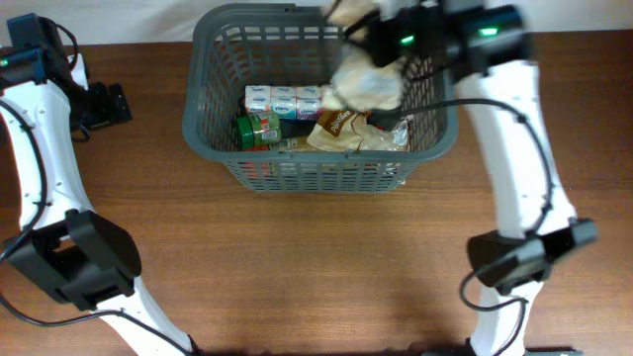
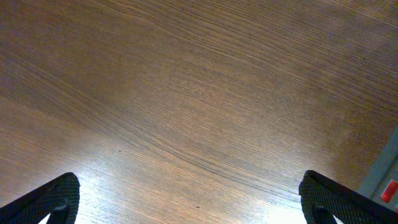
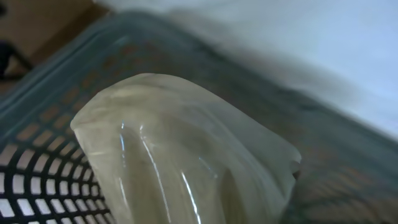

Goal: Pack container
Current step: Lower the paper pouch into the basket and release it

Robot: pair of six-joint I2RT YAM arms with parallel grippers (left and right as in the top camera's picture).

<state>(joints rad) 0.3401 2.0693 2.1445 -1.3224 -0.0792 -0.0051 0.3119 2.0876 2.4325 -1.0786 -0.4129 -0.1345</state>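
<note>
Container (image 1: 297,160) below right gripper (image 1: 376,47) with plastic bag (image 1: 368,81)

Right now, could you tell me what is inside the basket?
A white multipack, a green-lidded jar and a tan packet lie inside. A pale plastic bag hanging above hides the basket's far right corner.

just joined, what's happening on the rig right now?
The right claw holds a pale plastic bag over the right side of the container, not yet let go. Already inside: a row of small white packs, a green-lidded jar and a tan snack bag. The left claw is open above the table at the left, holding nothing.
</note>
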